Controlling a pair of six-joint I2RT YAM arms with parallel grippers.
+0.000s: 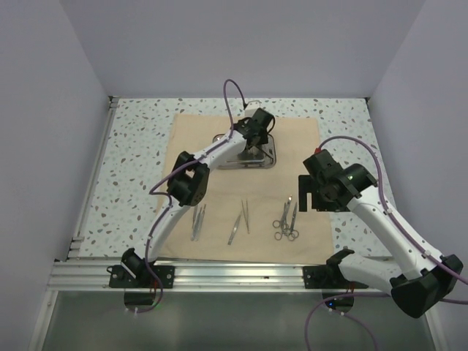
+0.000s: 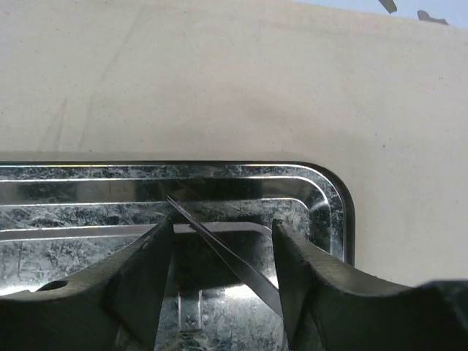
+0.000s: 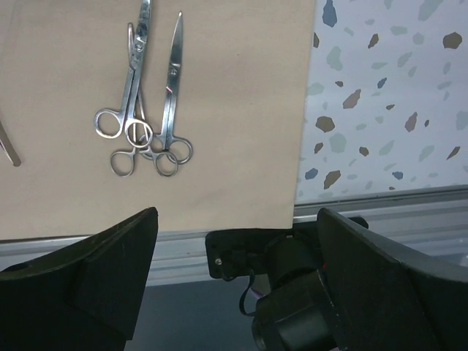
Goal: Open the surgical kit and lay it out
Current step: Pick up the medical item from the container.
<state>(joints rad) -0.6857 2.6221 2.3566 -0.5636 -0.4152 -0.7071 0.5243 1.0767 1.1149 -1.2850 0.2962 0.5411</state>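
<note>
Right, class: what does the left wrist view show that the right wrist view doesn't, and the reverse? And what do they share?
Only the left wrist view: the tray, with a slim steel tool slanting between the fingers of the half-open left gripper. Only the right wrist view: scissors and forceps lying side by side with ring handles overlapping, the speckled table, the rail and the open right gripper. Both: the beige cloth.

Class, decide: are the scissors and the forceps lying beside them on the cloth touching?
Touching. The right wrist view shows the finger rings of the scissors overlapping those of the forceps on the cloth.
</note>
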